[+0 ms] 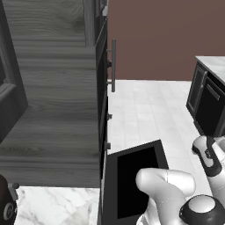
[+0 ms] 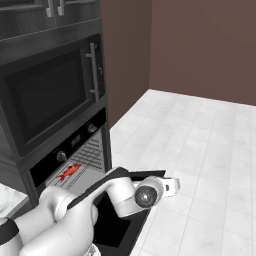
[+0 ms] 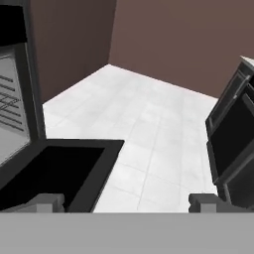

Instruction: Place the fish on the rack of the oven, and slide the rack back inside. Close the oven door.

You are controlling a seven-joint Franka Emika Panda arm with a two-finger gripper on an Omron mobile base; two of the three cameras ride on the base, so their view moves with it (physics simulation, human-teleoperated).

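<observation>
glossy red fish (image 2: 69, 172) lies on wire rack (image 2: 90, 152).

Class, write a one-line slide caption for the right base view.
Fish lies on the rack inside the oven; oven door hangs open below the arm.

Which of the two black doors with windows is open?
The lower one, the oven door, is folded down flat with the fish on the rack behind it. The microwave door above stays shut.

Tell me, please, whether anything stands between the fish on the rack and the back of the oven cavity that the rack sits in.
Nothing visible does. The fish lies on the rack, which is already inside the oven. The wires behind it run clear into the oven.
</observation>
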